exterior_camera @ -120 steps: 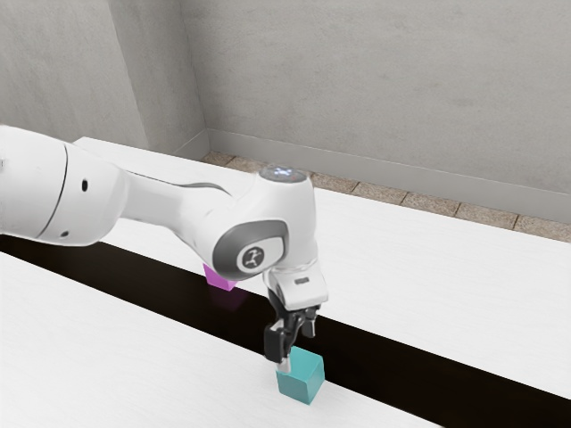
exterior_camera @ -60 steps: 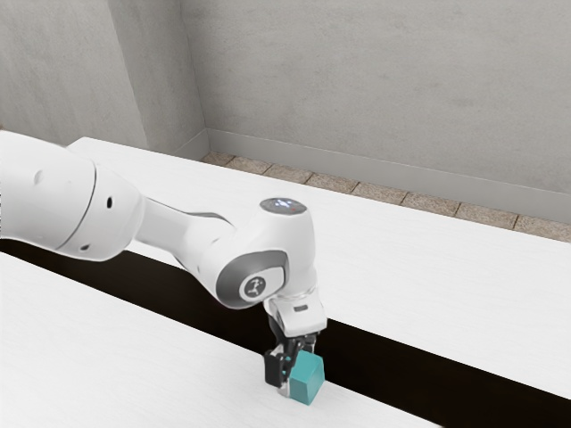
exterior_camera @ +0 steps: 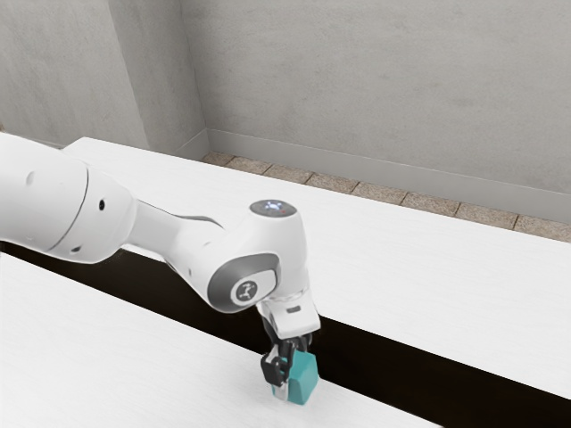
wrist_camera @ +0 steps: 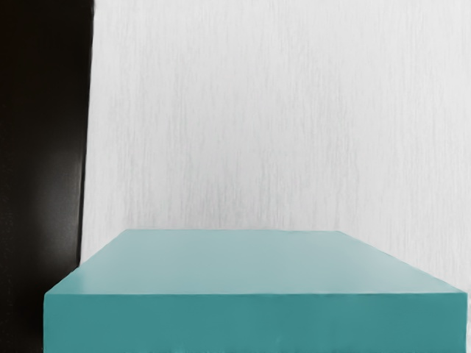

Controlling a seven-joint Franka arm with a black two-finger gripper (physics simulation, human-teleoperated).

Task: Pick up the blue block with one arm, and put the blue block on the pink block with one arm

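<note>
Gripper [exterior_camera: 284, 367] lower than before — now down at blue block [exterior_camera: 303, 383].

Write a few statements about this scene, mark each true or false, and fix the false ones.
1. The blue block lies on the white table. True.
2. The blue block is stacked on a pink block. False: it lies directly on the table.
3. The gripper is down at the blue block. True.
4. The arm enters from the exterior view's right. False: it enters from the left.
5. The blue block lies far from the black strip. False: it sits right beside the strip's edge.
</note>
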